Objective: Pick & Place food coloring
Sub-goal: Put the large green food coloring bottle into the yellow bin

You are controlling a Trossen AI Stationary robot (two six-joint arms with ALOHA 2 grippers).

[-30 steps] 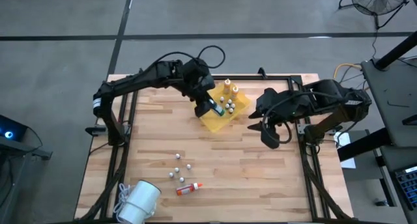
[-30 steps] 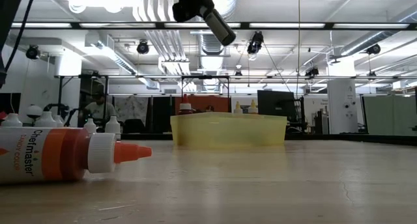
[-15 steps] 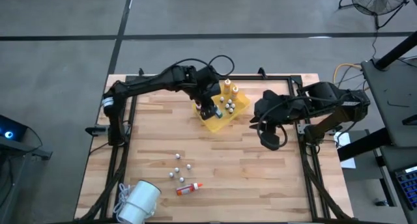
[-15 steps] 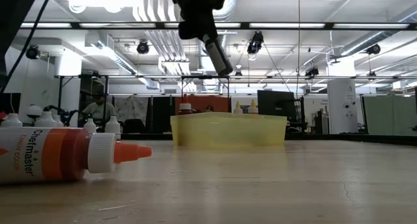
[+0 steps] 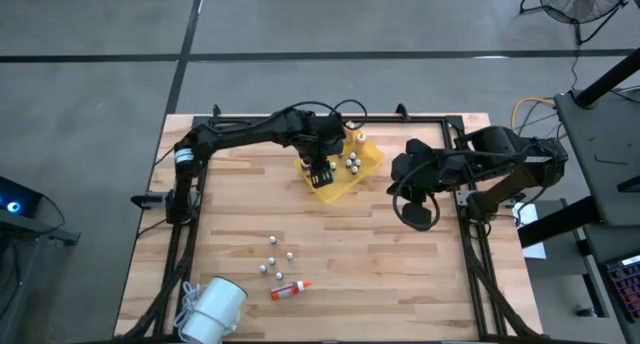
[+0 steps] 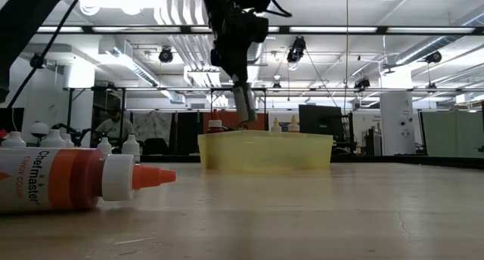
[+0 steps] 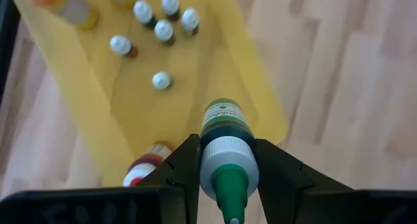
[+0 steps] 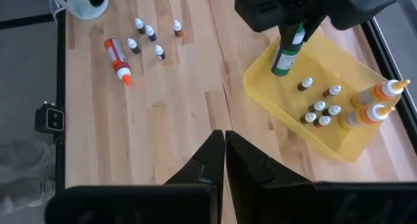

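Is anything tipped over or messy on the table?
Yes. One orange-capped food coloring bottle lies on its side on the wooden table, beside some tiny upright bottles, far from the yellow tray.

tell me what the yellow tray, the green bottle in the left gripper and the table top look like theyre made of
Yellow tray: probably thin plastic, slightly translucent in the low view. Green-capped bottle in the left gripper: likely soft squeeze plastic with a glossy printed label and a white collar. Table top: pale wooden planks, grain and seams visible, matte.

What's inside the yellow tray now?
Six small white-capped bottles and two bigger orange-tipped bottles stand in the tray. The left claw holds a green bottle over it, hiding the floor beneath.
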